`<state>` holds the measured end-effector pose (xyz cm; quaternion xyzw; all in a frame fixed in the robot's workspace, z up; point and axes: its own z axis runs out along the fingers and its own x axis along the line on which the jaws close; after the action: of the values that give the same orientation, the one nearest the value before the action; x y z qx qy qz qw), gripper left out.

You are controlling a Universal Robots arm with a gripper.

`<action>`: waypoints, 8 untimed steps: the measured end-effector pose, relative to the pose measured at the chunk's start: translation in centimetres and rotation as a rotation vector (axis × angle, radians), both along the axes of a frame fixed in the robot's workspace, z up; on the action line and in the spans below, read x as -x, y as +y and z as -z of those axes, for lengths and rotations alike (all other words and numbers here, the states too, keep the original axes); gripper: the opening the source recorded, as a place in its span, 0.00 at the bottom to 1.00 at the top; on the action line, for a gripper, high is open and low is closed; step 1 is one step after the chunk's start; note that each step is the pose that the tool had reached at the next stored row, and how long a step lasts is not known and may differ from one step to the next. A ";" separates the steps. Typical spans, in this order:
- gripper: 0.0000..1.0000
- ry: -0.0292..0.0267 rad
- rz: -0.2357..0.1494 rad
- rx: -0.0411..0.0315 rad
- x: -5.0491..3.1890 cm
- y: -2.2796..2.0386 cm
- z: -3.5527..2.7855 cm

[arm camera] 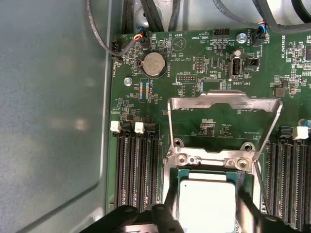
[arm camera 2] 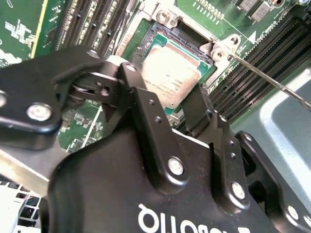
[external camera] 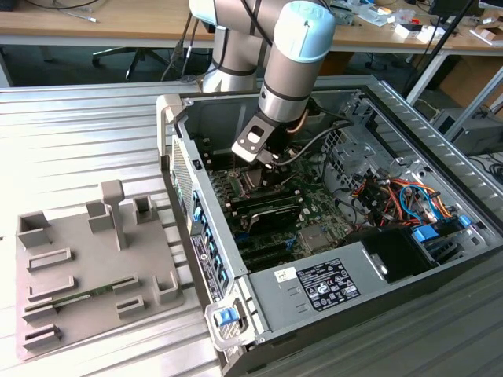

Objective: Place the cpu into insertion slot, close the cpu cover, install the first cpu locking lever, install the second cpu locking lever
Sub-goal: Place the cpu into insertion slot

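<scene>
The arm reaches down into the open computer case [external camera: 314, 287], which lies on its side on the ribbed metal surface [external camera: 78, 126]. Its hand [external camera: 269, 161] hangs low over the motherboard [external camera: 318, 228].

Everything close up centres on the insertion slot [arm camera 2: 187, 30]. The cpu [arm camera 2: 170, 77] lies squarely within the slot's frame, its dull silver top facing up and level with the board. I cannot tell whether it is fully seated or lying just above the contacts. In both wrist views the hand [arm camera 2: 163, 86] is directly over the slot. One black finger [arm camera 2: 141, 102] is beside one edge of the cpu and the other beside the opposite edge. The hand is closing on the chip but has not clamped it yet.

In the first wrist view the cpu [arm camera: 206, 196] sits between the two fingertips of the hand [arm camera: 208, 208]. The cpu cover [arm camera: 223, 101] is swung up and away from the slot. It is hinged at the slot's far edge, and green board shows through its square window, so the slot is uncovered.

A thin locking lever [arm camera 2: 265, 76] stands free, slanting away from one corner of the slot. Rows of memory slots [arm camera: 136, 170] run alongside the slot. A round coin battery [arm camera: 154, 64] lies beyond the raised cover.
</scene>
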<state>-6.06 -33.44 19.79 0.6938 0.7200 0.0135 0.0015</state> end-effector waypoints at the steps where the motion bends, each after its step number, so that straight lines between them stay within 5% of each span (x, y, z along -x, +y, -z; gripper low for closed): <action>1: 0.55 -0.0001 0.000 -0.0001 0.00 0.01 0.01; 8: 0.55 -0.0002 0.000 -0.0002 -0.01 0.09 0.01</action>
<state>-6.05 -33.36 19.78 0.6938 0.7200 0.0137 0.0015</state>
